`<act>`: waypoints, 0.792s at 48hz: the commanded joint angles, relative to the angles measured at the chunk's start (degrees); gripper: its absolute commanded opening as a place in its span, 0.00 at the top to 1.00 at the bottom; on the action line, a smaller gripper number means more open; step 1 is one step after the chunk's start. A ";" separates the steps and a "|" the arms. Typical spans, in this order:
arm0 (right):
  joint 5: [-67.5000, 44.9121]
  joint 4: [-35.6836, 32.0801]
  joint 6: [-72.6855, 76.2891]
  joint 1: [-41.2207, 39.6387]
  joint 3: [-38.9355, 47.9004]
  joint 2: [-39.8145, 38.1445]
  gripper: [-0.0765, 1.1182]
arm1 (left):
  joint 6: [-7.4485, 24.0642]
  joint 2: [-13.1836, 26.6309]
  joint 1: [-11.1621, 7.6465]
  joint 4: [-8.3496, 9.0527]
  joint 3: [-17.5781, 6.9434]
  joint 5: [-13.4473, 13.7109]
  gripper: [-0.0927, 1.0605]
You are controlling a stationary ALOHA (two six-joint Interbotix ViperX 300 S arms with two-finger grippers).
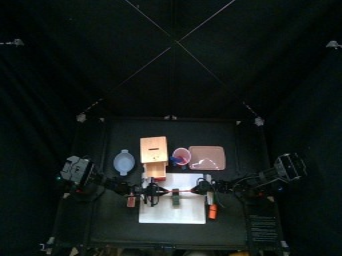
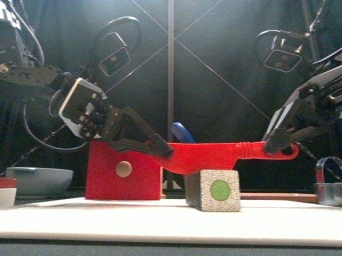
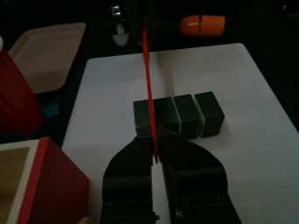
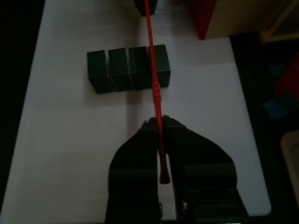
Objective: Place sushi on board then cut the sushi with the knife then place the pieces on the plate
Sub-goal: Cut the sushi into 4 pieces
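Red and edge-on, the toy knife (image 2: pixel 221 152) hangs level across the scene with one end in each arm's grip. The left claw (image 3: pixel 153 147) is pressed together on one end and the right claw (image 4: pixel 159 131) is pinched on the other. Below the blade lies the sushi roll (image 2: pixel 214 190), a short row of dark green blocks set close together. From the front, its end face shows a pale speckled square with a green round centre. It lies near the middle of the white cutting board (image 2: pixel 134 220), at the front of the black counter (image 1: pixel 247 140). In both wrist views the knife crosses the row over an end block, close to a seam. From the front the blade looks just above the roll, and I cannot tell whether it touches. Behind the board stands the pale wooden box with a red drawer front (image 2: pixel 120 170), behind the left claw from the front. A blue-grey bowl (image 2: pixel 40 180) sits to the box's left. The red cup (image 1: pixel 181 155) and the pink tray (image 1: pixel 207 157) sit to the box's right. An orange toy food (image 3: pixel 201 24) lies just off one end of the board.
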 commanded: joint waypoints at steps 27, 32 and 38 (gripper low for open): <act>0.26 -1.23 -0.09 -0.35 -1.23 -2.29 0.67 | 0.18 -2.90 -0.62 -0.09 -0.09 0.62 0.60; 0.88 -1.85 -0.09 -0.35 -1.41 -2.46 0.67 | 0.09 -2.81 -0.70 -0.09 -0.18 1.05 0.60; 1.85 -1.85 0.00 -0.88 -1.14 -1.93 0.67 | 0.09 -2.02 -0.70 -0.09 -0.18 1.41 0.60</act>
